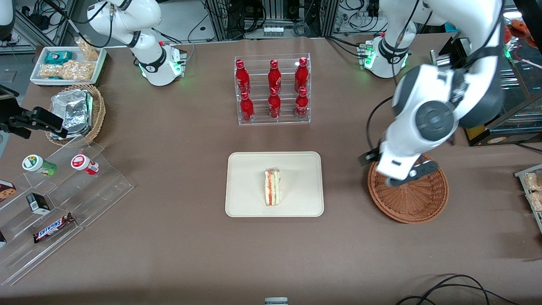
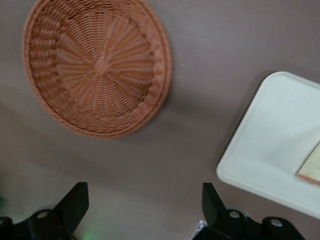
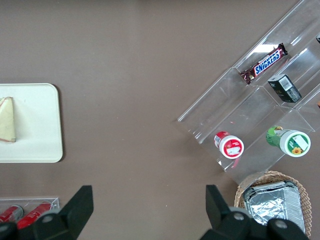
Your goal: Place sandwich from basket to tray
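Observation:
The sandwich (image 1: 273, 187) lies on its side in the middle of the cream tray (image 1: 245, 169), pale bread with orange and green layers. Its corner also shows in the left wrist view (image 2: 312, 169) on the tray (image 2: 275, 140). The reddish-brown wicker basket (image 1: 417, 201) is empty and sits beside the tray, toward the working arm's end of the table; the left wrist view shows it too (image 2: 97, 65). My left gripper (image 1: 400, 180) hovers high above the table, farther from the camera than the basket. It is open and empty (image 2: 142, 205), with bare table below the fingers.
A clear rack of red bottles (image 1: 273, 89) stands farther from the camera than the tray. Toward the parked arm's end are a clear stepped stand with snacks (image 1: 63, 190), a tan basket with foil packets (image 1: 76, 112) and a white snack tray (image 1: 67, 63).

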Tool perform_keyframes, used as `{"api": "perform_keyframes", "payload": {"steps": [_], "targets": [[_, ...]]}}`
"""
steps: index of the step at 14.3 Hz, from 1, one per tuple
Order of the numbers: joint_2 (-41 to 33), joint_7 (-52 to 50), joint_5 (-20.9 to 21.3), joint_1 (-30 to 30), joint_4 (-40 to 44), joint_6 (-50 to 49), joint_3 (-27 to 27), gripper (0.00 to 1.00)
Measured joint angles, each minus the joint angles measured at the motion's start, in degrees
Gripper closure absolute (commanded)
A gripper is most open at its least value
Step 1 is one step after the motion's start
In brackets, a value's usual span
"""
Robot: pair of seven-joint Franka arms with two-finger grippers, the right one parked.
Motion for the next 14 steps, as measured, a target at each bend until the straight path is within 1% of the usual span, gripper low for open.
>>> {"api": "perform_keyframes", "payload": {"steps": [3, 5, 8, 9, 11, 14], "targets": [[-7.8, 8.95, 0.15, 4.0, -6.25, -1.5, 0.07, 0.0], [-12.39, 17.81, 0.17, 8.49, -8.85, -3.89, -0.71, 0.0], [-15.82, 30.99, 0.16, 18.38, -8.59, -6.39, -6.12, 0.0], [-16.08, 34.18, 0.16, 20.25, -7.97, -6.38, -7.2, 0.0], [-16.01, 38.06, 0.16, 21.2, -6.25, -6.19, -7.52, 0.0], [-15.87, 38.76, 0.16, 20.99, -3.8, -5.29, -6.59, 0.0]]}}
